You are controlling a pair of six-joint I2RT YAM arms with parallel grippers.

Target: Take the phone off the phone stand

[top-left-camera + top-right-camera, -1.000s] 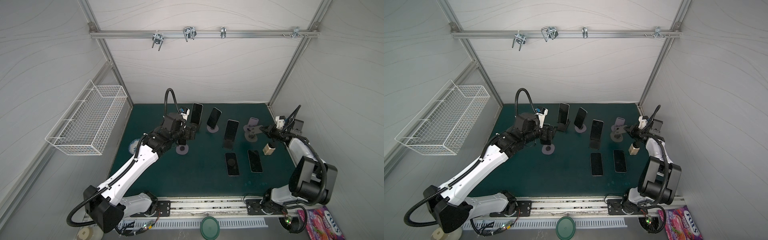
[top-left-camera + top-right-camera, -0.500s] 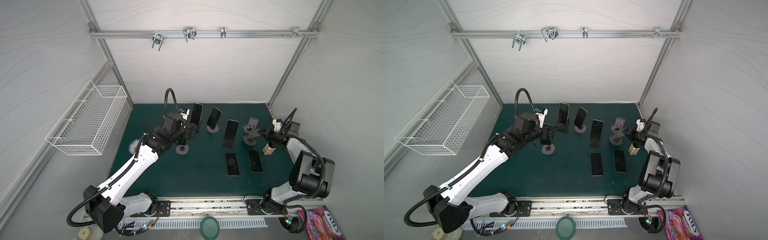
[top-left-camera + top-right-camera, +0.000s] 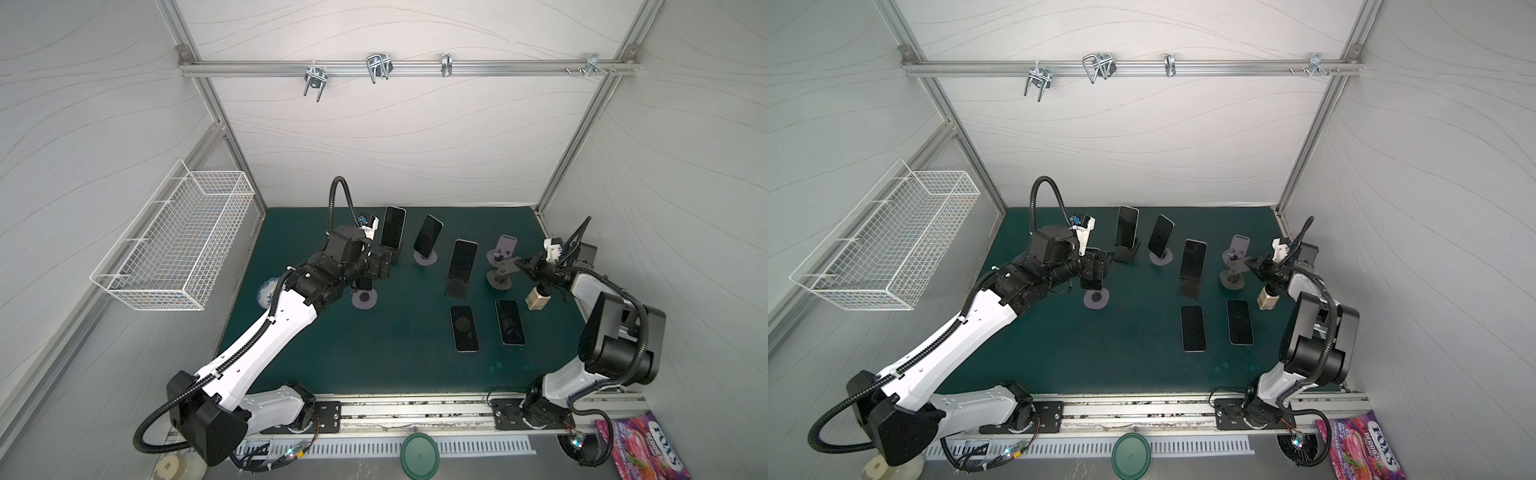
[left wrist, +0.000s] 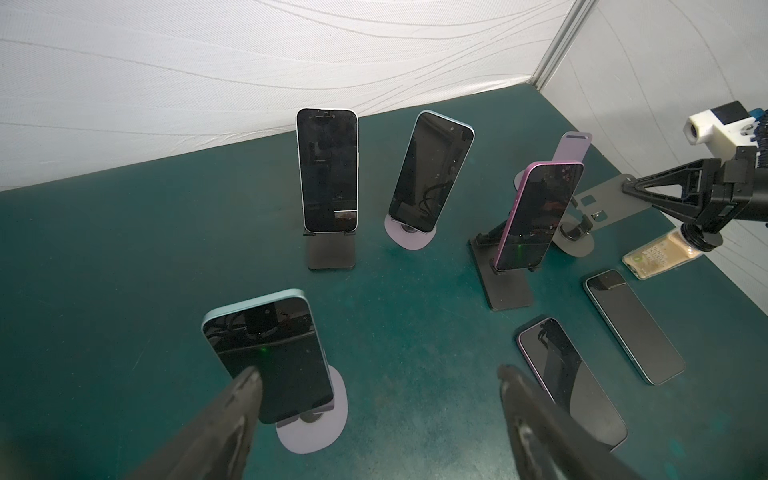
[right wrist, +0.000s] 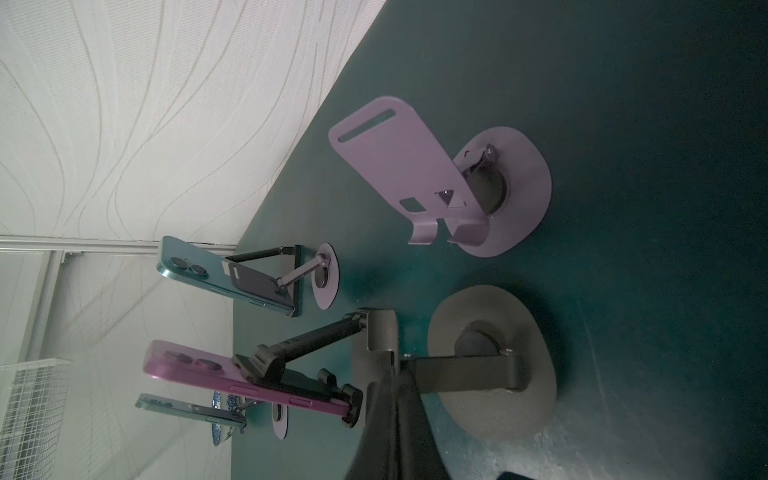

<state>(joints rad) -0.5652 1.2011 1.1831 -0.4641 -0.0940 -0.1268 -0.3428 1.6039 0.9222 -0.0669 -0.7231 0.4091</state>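
Note:
Nearest my left gripper [image 4: 378,384] is a teal phone [image 4: 266,353], leaning on a lilac round-based phone stand [image 4: 316,432]. That gripper is open. One finger [image 4: 243,390] sits at the phone's lower edge and the other finger [image 4: 517,390] is well off to the side, with nothing held. In both top views the gripper [image 3: 384,266] [image 3: 1100,266] hovers just above the phone [image 3: 365,283] [image 3: 1091,284]. My right gripper [image 3: 519,264] [image 5: 390,374] is shut, its tip against the plate of an empty grey stand [image 3: 500,284] [image 4: 598,203].
Three more phones stand on stands: [image 3: 392,226], [image 3: 428,234] and a purple one [image 3: 464,259]. An empty lilac stand [image 3: 507,245] is behind the grey one. Two phones [image 3: 464,328] [image 3: 510,322] lie flat. A small bottle [image 3: 538,299] sits under the right arm. A wire basket [image 3: 178,237] hangs at left.
My right gripper has moved slightly to the front and left, still shut, its tip already at the grey stand's plate and the stand moving with it. The left arm has barely moved.

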